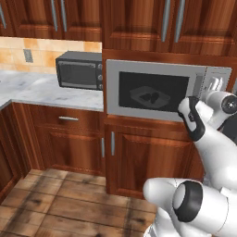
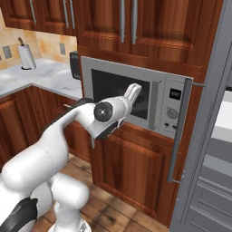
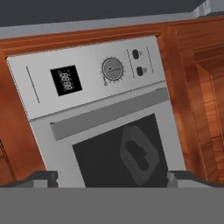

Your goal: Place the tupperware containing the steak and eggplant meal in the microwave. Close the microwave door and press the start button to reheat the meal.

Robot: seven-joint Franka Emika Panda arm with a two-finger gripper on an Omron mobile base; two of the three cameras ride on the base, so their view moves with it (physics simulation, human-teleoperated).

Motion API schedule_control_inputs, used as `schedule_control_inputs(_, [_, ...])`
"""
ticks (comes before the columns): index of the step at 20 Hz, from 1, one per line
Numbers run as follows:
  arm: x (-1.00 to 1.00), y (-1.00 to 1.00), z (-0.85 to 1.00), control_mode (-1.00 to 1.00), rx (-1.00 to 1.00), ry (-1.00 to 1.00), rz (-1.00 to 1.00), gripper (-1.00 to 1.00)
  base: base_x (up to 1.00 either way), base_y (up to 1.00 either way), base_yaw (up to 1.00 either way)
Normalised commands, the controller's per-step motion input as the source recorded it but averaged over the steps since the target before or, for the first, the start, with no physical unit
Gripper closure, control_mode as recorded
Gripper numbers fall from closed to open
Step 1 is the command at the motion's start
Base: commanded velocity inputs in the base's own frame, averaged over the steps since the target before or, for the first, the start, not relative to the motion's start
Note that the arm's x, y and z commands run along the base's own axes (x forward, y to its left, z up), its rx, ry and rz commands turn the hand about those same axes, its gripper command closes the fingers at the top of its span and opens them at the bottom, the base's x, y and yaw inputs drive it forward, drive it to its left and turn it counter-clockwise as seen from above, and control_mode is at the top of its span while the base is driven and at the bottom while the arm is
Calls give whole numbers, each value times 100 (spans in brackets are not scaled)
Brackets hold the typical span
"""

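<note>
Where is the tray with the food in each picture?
Left base view: the tupperware shows dimly behind the microwave door window, centre of the picture.
Right base view: I can't make it out through the dark window.
Hand view: it sits behind the window, lower centre-right.
Shared landmark: the round dial on the control panel, top centre in the hand view.

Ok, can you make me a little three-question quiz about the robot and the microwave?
1. True or false: the microwave door is shut.
2. What shows through the door's window? A) the tupperware with dark food shapes B) a paper towel roll C) nothing
3. Fill in: the tool faces the microwave with its fingers spread ____.

Key
1. True.
2. A.
3. Open; it holds nothing, and the round dial and small buttons lie ahead in the hand view.
</note>
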Motion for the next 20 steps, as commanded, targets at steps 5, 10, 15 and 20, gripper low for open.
schedule_control_inputs(5, [-25,-30,0,-100,3,5,0,-100,0,0,0])
schedule_control_inputs(10, [-6,-2,-22,-100,0,1,0,-100,0,0,0])
schedule_control_inputs(15, [0,-11,-34,-100,0,0,0,-100,0,0,0])
schedule_control_inputs(20, [0,-25,-34,-100,0,0,0,-100,0,0,0])
